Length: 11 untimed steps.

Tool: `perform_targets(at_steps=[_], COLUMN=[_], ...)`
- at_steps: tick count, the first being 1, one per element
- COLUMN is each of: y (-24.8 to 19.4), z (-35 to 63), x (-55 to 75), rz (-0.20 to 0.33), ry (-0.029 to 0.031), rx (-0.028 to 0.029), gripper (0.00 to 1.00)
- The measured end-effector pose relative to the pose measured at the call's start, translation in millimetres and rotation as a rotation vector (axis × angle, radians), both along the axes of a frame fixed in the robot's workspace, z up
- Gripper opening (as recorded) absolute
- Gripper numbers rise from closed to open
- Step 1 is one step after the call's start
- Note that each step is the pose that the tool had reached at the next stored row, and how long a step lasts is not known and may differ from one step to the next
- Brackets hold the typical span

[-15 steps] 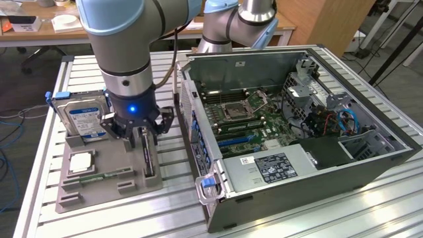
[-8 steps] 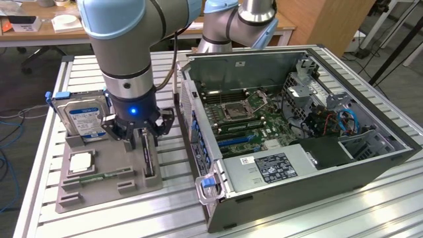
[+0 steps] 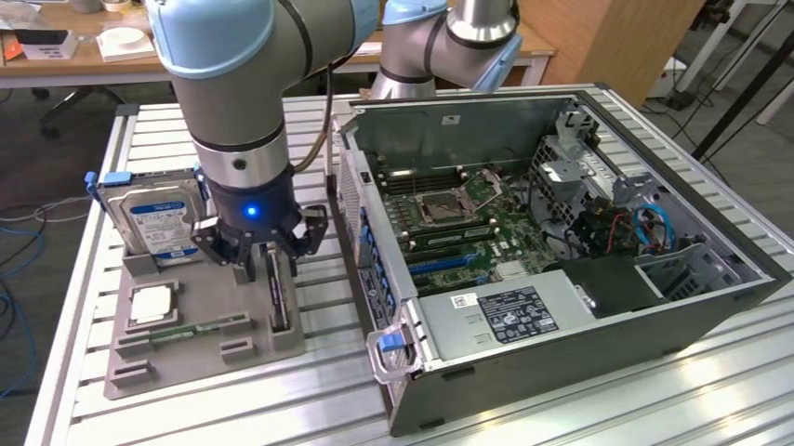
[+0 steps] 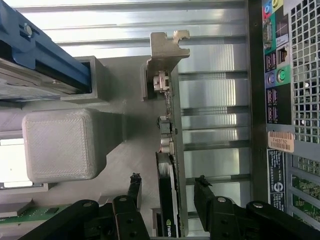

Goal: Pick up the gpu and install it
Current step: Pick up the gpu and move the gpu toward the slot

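The gripper (image 3: 275, 255) is held wide open over the grey holder tray (image 3: 205, 358), its black fingers (image 4: 134, 190) lowered on either side of the gpu (image 3: 279, 302). In the wrist view the gripper (image 4: 167, 179) is seen straddling the gpu (image 4: 170, 145), with a gap left between each finger and the card, so nothing is gripped. The gpu is stood on its long edge in a slot of the tray, at the side of the tray nearest the computer case (image 3: 559, 325), and its silver end bracket (image 4: 167, 55) is seen in the wrist view at the end away from the fingers. On the same tray a blue-labelled hard drive (image 3: 155, 218) is propped upright towards the exterior view's left, and a square processor chip (image 3: 149, 302) is laid flat and a narrow green memory stick (image 3: 205, 327) is stood on its long edge nearer the front. The case is laid on its side on the slatted aluminium table (image 3: 248, 409), just beside the tray on the exterior view's right, with its side panel off and the green motherboard (image 3: 484, 232) exposed.
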State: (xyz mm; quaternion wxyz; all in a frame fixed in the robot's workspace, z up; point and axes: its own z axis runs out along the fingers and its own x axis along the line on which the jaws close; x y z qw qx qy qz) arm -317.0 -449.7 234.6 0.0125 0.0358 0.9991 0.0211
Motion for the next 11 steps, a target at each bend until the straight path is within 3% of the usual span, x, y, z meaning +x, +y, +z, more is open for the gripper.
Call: perform_targets(at_steps=[11], y=[-0.6], z=[-1.2], x=[-1.1], rz=[0.000], ry=[0.0002], rx=[-0.0009], gripper=[0.55])
